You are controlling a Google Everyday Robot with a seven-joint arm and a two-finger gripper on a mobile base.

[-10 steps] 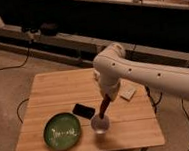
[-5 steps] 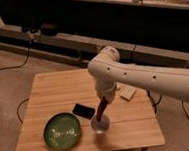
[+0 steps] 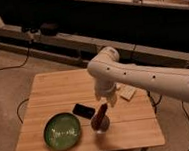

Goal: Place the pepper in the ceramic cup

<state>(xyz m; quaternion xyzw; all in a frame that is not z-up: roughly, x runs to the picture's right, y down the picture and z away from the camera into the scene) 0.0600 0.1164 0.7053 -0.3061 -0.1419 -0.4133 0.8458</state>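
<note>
1. Wooden slats form the surface (image 3: 54, 91), set in a dim workshop with cables along the floor.
2. White gripper (image 3: 107, 100) hangs just above the pepper (image 3: 101, 114); it is parted.
3. Pepper stands tilted in the cup (image 3: 101, 124), beside a green plate (image 3: 63, 131) and black phone (image 3: 84, 110).
4. Slender, smooth and likely light, it is best pinched mid-body; the ceramic cup could tip.

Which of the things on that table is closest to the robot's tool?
The dark red pepper, standing in the white ceramic cup, just below the tool. The black flat object and green plate lie further left.
</note>
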